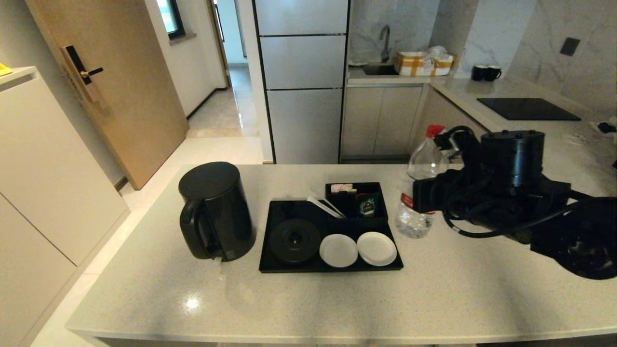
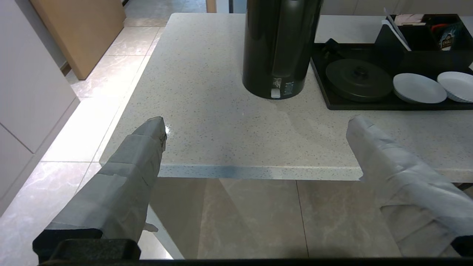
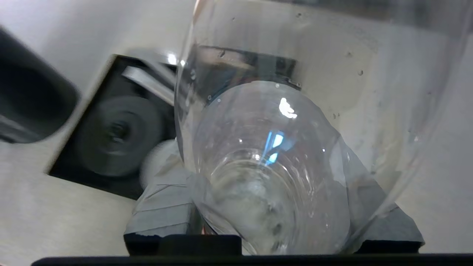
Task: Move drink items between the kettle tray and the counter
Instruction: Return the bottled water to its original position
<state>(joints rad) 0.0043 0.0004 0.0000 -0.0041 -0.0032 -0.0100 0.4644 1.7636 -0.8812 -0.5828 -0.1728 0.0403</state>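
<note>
Kitchen counter (image 1: 289, 299): right gripper (image 1: 418, 196) pinches 1 water bottle (image 1: 418, 193) beside the kettle tray's (image 1: 270, 255) right edge, probably mid-transfer; next, a steady set-down. Left gripper (image 2: 255, 144) spread, idle.

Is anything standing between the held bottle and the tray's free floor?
The right tool grips the water bottle just right of the kettle tray. Two white saucers and the kettle base fill the tray's near side; the compartment box lies beyond.
</note>
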